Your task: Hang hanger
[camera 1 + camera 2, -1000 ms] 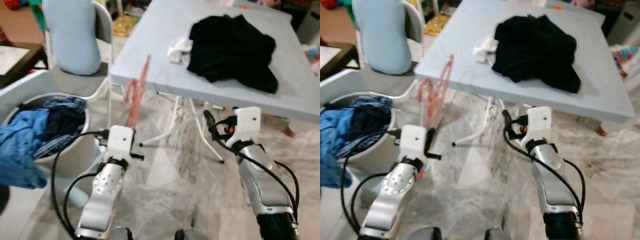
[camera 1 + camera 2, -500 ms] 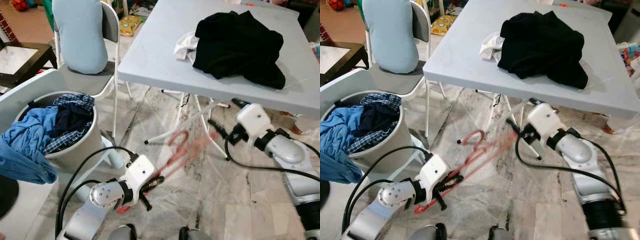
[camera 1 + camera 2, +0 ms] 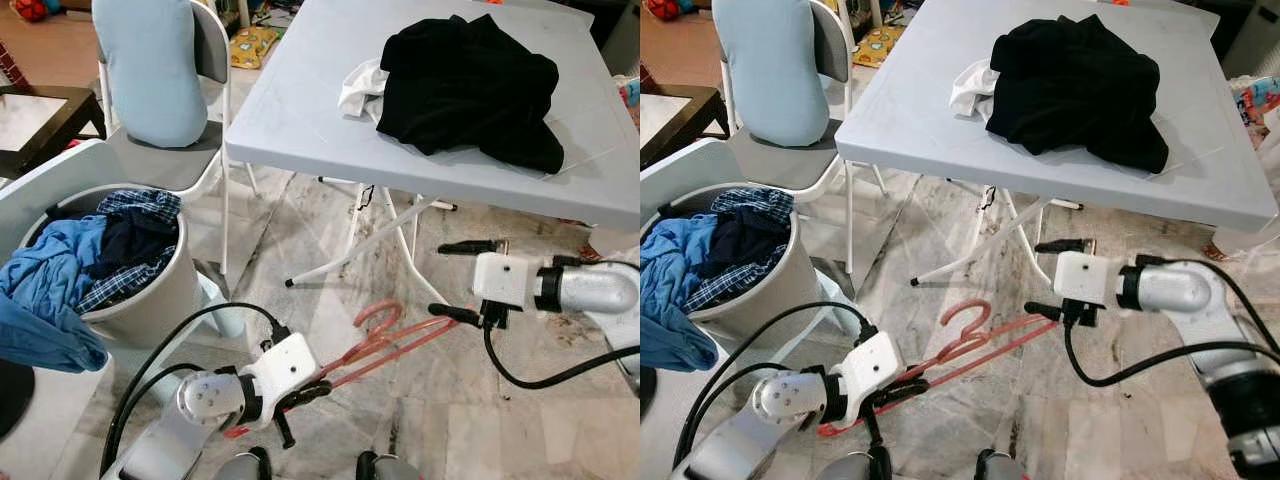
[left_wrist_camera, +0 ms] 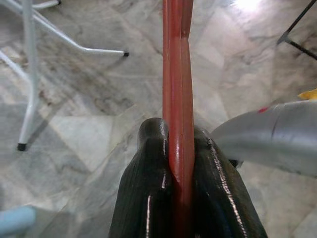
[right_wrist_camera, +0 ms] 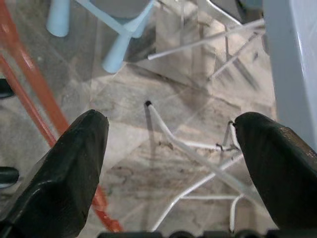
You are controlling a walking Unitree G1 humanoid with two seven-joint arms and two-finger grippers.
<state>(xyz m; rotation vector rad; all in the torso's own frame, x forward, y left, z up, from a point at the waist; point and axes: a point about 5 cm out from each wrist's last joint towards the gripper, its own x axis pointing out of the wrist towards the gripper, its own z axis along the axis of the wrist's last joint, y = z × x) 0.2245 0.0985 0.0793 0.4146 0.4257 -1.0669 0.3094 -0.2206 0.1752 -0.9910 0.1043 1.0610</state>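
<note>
Two claws meet low: left claw (image 3: 300, 392) clenches the red hanger (image 3: 385, 345), right claw (image 3: 455, 280) gapes at its far end; it should grip there squarely before lifting.

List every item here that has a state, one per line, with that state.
red hanger: clamped at one end in the left gripper, held out low over the floor, not hung.
left gripper: shut on the red hanger.
right gripper: open, beside the hanger's far end.
laundry basket: full of clothes, blue cloth spilling over its rim.
black garment: crumpled on the folding table.
chair: upright, pale blue cushion propped against its back.
</note>
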